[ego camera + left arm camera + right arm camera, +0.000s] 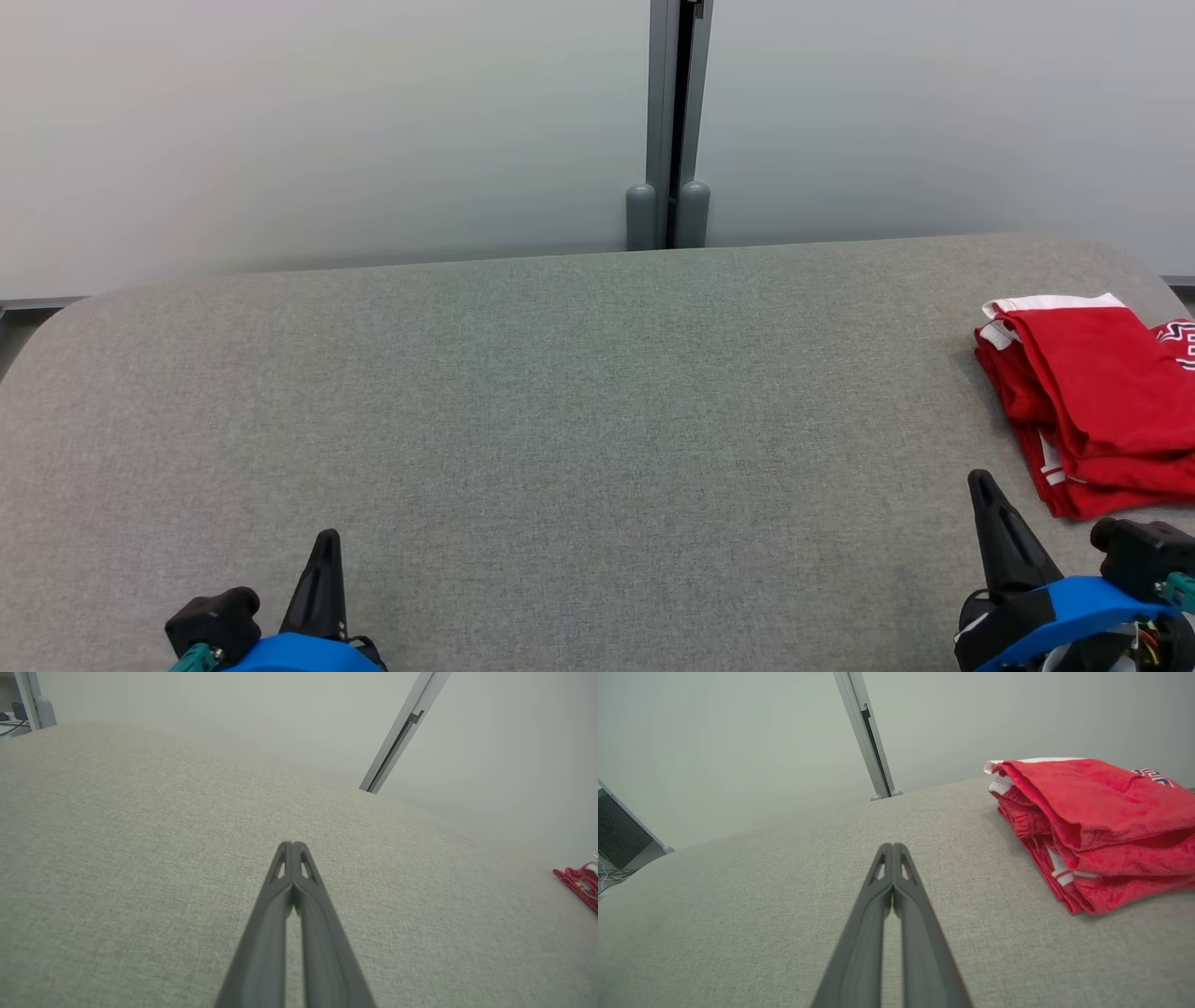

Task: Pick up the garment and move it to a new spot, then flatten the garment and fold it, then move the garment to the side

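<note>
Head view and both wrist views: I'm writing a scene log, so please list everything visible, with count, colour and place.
garment: one, red with white trim, folded, near the table's right end
table: one, grey fabric top, across the foreground
wall panels: two, pale grey, behind the table
post: one, grey, between the panels
dark screen-like object: one, off the table, at the right wrist view's left edge, unclear
left gripper: one, dark jaws shut, empty, over bare table
right gripper: one, dark jaws shut, empty, beside the garment, apart from it
</note>
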Available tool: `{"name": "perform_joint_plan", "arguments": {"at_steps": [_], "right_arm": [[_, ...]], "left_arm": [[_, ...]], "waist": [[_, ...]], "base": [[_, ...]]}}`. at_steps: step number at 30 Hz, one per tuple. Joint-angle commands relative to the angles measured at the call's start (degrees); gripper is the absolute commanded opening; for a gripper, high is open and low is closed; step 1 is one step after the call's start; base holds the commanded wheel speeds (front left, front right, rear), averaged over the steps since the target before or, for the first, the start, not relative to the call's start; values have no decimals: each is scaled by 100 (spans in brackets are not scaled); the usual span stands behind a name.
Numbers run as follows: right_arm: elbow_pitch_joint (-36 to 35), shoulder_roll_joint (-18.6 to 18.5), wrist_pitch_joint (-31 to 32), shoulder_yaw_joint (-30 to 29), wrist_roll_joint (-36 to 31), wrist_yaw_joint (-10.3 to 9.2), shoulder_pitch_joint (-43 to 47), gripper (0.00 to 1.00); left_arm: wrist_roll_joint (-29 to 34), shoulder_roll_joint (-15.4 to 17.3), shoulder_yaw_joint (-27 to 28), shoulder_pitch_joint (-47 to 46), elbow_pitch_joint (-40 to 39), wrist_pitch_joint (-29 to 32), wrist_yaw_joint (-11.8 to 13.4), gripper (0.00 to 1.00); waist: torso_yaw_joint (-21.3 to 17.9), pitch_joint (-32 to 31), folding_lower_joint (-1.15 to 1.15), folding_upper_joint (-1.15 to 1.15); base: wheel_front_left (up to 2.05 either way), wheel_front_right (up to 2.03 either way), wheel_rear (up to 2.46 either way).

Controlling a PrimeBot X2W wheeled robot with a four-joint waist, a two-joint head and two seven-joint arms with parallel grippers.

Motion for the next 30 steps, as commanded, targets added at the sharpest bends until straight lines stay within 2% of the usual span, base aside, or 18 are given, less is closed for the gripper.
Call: {"name": "perform_joint_plan", "arguments": {"at_steps": [1, 30], "right_arm": [[-81, -1, 17, -31, 208, 1, -122, 0], [29, 96, 338, -128, 2753, 1, -288, 0]], "left_arm": [[-193, 12, 65, -156, -136, 41, -5, 0], [-2590, -73, 432, -252, -618, 707, -22, 0]], "waist": [[3, 0, 0, 0], [40, 16, 0, 0]], "base": [[0, 0, 0], [0, 0, 0]]}}
